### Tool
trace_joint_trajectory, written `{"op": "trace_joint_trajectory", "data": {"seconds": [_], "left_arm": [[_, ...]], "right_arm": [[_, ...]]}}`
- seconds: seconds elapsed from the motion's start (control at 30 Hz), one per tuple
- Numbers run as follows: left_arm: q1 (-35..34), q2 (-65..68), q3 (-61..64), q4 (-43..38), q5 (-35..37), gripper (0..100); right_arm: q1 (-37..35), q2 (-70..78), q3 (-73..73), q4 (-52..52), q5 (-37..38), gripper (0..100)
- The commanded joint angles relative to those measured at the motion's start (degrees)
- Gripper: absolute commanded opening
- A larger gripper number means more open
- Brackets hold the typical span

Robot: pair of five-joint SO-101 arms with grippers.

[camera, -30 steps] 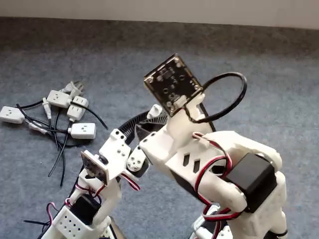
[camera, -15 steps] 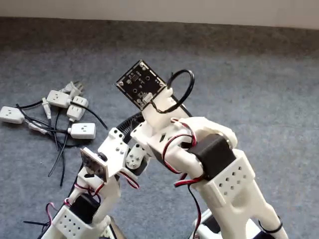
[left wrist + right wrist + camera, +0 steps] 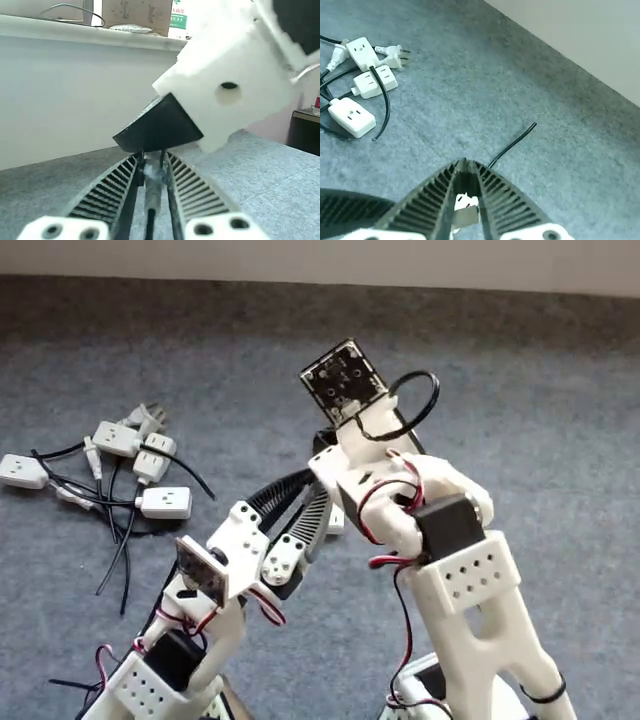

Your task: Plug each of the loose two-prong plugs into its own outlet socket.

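High view: two white robot arms crowd the middle of a grey carpeted table (image 3: 560, 390). Over the last second the right arm (image 3: 440, 530) swung left, then back and farther out. Its wrist now hangs over the tip of the left claw (image 3: 320, 490). A small white piece (image 3: 336, 520) shows where they meet. Well apart to the left, the heap of sockets (image 3: 166, 502) and a loose plug (image 3: 150, 418) has not shifted. Nothing new looks plugged in yet, and the right claw is shut on nothing. Open carpet lies to the right and beyond, up to the wall (image 3: 400, 260).

Left wrist view: the left claw (image 3: 152, 160) is closed on a plug (image 3: 153, 184), prongs pointing away and its cord (image 3: 150, 222) trailing back. The right arm's white body (image 3: 225, 90) sits just ahead, so there is probably little room to push forward.

Right wrist view: the right claw (image 3: 463, 162) has its tips meeting. The white piece (image 3: 464, 202) shows in the narrow gap, but it is not gripped and lies beyond. A black cord end (image 3: 515, 142) lies on bare carpet ahead. The sockets (image 3: 350, 116) and loose plug (image 3: 395, 50) sit off to one side.
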Motion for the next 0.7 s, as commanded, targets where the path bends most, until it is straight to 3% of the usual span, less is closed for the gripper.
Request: {"op": "trace_joint_trajectory", "data": {"seconds": [0.0, 0.33, 0.53, 0.67], "left_arm": [[0.0, -0.9, 1.0, -0.7, 0.3, 1], [-2.5, -0.5, 1.0, -0.6, 0.3, 1], [-9.8, -0.5, 1.0, 1.8, 0.3, 1], [-12.1, -0.4, 0.8, 4.8, 0.4, 1]], "right_arm": [[2.4, 0.4, 3.7, -2.5, 0.7, 0.7], [2.7, 0.4, -14.1, 5.7, 0.4, 0.7], [9.3, 0.5, -25.7, 13.1, 0.3, 0.7], [16.6, 1.2, -25.2, 16.8, 0.3, 0.7]]}}
